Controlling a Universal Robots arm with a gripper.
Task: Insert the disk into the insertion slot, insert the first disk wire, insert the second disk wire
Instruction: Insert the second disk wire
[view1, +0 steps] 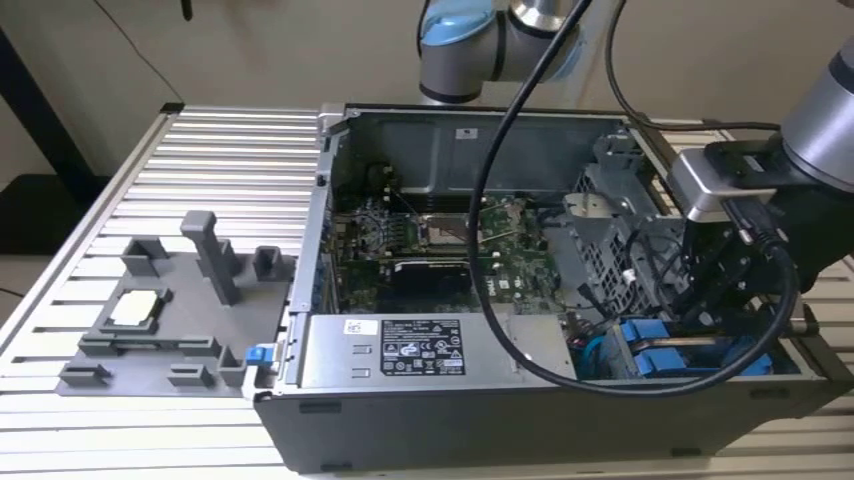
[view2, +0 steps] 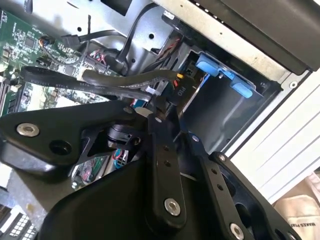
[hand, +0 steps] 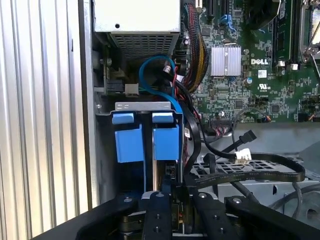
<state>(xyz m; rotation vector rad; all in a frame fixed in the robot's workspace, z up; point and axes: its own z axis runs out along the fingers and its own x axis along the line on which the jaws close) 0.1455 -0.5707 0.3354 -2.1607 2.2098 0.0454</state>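
Note:
Two blue carrier frames (hand: 166, 142) sit side by side in the grey drive cage's insertion slot (hand: 145, 106), at the case's near corner on the exterior view's right (view1: 654, 350). The disk bodies behind them are hidden. My gripper (hand: 167, 187) reaches down into that corner (view1: 694, 305), in line with one blue carrier. Its fingers (view2: 161, 130) are slightly open around a black wire connector (view2: 175, 90). The connector's black cable (view2: 120, 80) trails back toward the motherboard. The connector hangs just in front of the cage opening (view2: 210, 105). Whether it touches the disk cannot be told.
A grey power supply box with a sticker (view1: 420, 350) lies beside the cage. Loose black cables (hand: 250, 172), a white plug (hand: 243, 156) and a blue cable (hand: 155, 70) crowd the space near the motherboard (view1: 441, 240). A grey fixture plate (view1: 160, 320) lies on the slatted table.

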